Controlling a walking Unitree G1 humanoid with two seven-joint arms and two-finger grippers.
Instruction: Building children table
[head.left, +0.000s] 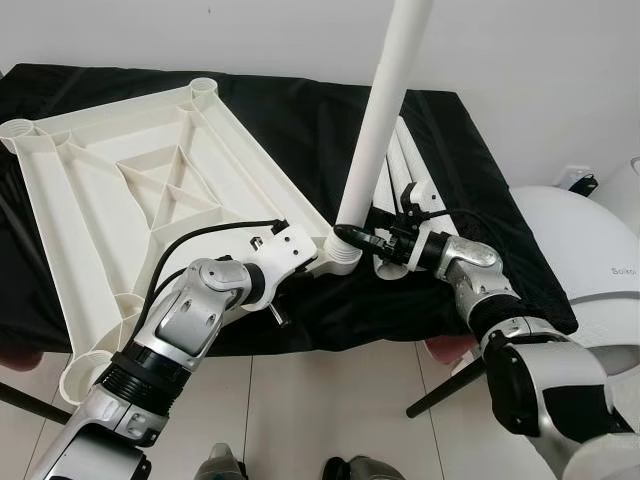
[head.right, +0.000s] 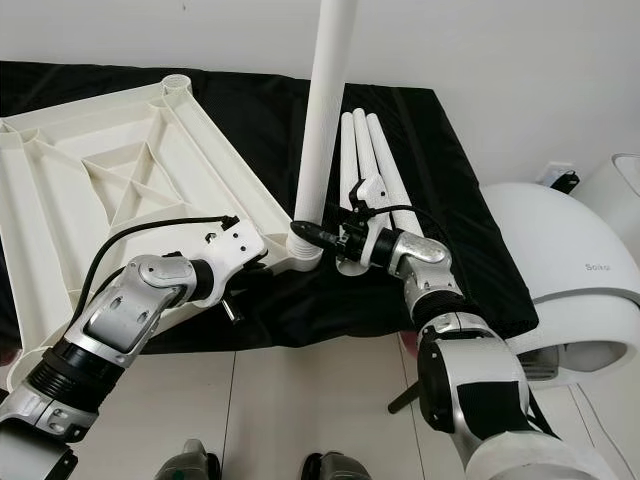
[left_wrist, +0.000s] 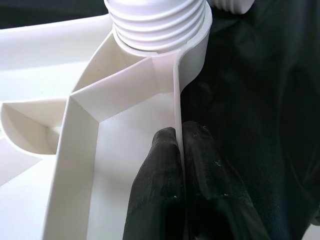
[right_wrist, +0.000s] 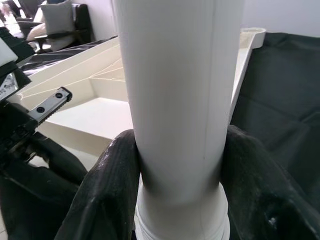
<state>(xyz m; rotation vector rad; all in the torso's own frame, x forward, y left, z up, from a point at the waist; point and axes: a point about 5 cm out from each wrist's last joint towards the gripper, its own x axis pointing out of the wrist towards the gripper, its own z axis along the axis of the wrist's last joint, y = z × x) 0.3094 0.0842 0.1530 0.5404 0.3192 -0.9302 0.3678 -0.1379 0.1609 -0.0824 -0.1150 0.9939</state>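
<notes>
A white plastic tabletop (head.left: 150, 190) lies upside down on black cloth, its ribs facing up. A long white leg (head.left: 380, 120) stands upright in the near right corner socket (head.left: 340, 255). My right gripper (right_wrist: 175, 175) is shut on that leg just above its threaded base (right_wrist: 180, 220). My left gripper (left_wrist: 181, 160) is shut on the thin rim wall (left_wrist: 176, 100) of the tabletop beside the same socket, one finger (left_wrist: 155, 195) inside and one outside. Three more white legs (head.right: 375, 165) lie side by side on the cloth behind the right gripper.
The black cloth (head.left: 300, 110) covers a low table whose front edge runs just under my arms. A white rounded appliance (head.left: 590, 260) stands on the floor at the right. Pale floor tiles (head.left: 330, 410) and a dark table leg (head.left: 440, 390) are below.
</notes>
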